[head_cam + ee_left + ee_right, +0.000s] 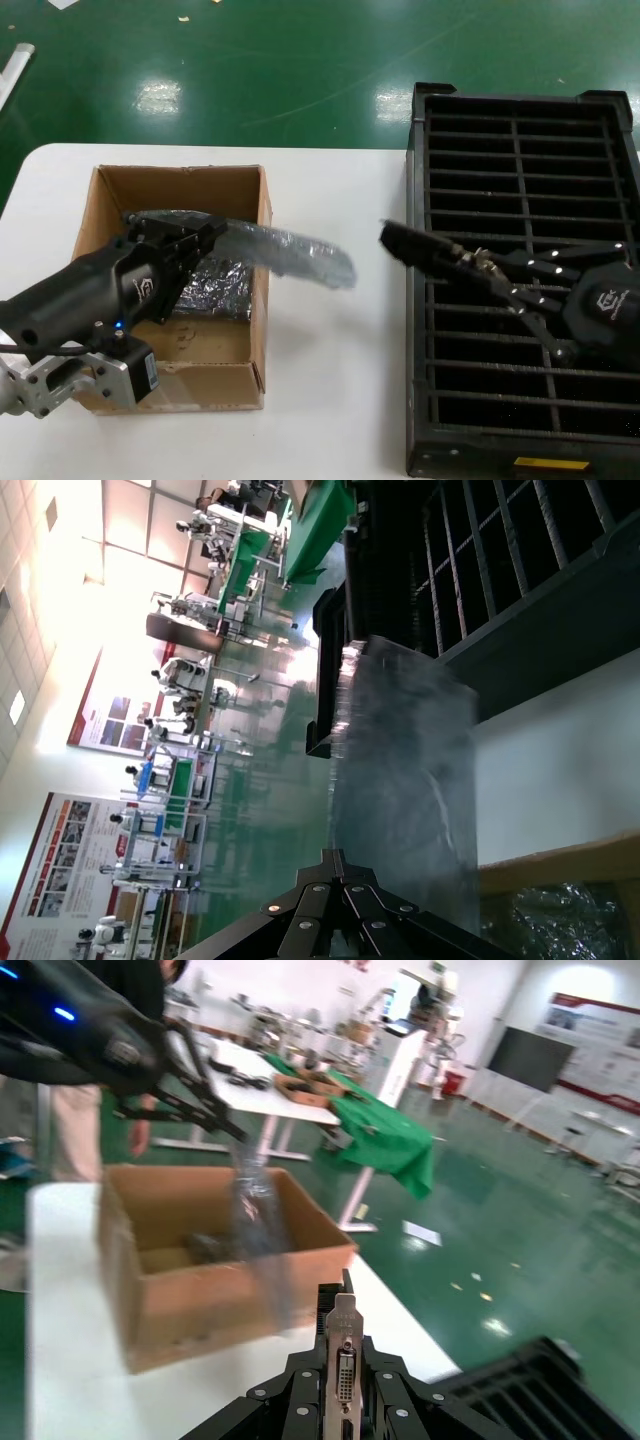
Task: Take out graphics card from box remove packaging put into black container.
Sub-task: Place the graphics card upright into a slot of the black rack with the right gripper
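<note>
My left gripper (215, 235) is shut on one end of the packaging (290, 255), a crinkly grey bag that hangs out over the right wall of the brown box (180, 185). In the left wrist view the bag (410, 780) stretches away from the closed jaws of the left gripper (335, 858). My right gripper (470, 262) is shut on the graphics card (415, 245), a dark board held above the left edge of the black container (418, 330). The card's silver bracket (345, 1350) with its ports stands between the right gripper's fingers.
More shiny wrapped packaging (215, 285) lies inside the box. The container carries a yellow label (550, 463) on its near edge. Bare white table (330, 380) lies between box and container. Green floor lies beyond the table's far edge.
</note>
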`<state>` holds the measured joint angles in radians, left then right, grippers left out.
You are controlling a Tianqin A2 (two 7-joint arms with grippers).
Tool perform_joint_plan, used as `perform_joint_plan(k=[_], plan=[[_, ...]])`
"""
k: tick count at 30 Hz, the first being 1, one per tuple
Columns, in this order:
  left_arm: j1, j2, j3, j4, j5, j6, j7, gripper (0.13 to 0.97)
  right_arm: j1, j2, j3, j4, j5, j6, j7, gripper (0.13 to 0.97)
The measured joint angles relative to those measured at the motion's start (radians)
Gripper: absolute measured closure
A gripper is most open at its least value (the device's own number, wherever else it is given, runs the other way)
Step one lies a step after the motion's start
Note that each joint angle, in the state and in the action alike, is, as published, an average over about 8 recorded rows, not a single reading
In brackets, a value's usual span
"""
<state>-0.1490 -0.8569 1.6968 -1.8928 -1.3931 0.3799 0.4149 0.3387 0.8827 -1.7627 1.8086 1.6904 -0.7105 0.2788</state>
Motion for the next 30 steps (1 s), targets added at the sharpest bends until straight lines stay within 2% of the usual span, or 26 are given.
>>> perform_joint_plan(k=[19, 24, 30], plan=[[0.0, 0.0, 0.0, 0.0, 0.0, 0.0, 0.0, 0.959, 0.02, -0.008, -0.014, -0.02, -0.038, 0.02, 0.012, 0.909], [0.0, 0.0, 0.0, 0.0, 0.0, 0.0, 0.0, 0.959, 0.118, -0.02, -0.072, -0.067, -0.079, -0.044, 0.03, 0.909], [0.0, 0.0, 0.0, 0.0, 0.0, 0.0, 0.0, 0.959, 0.311, -0.025, -0.155, -0.153, -0.121, -0.209, 0.064, 0.909]])
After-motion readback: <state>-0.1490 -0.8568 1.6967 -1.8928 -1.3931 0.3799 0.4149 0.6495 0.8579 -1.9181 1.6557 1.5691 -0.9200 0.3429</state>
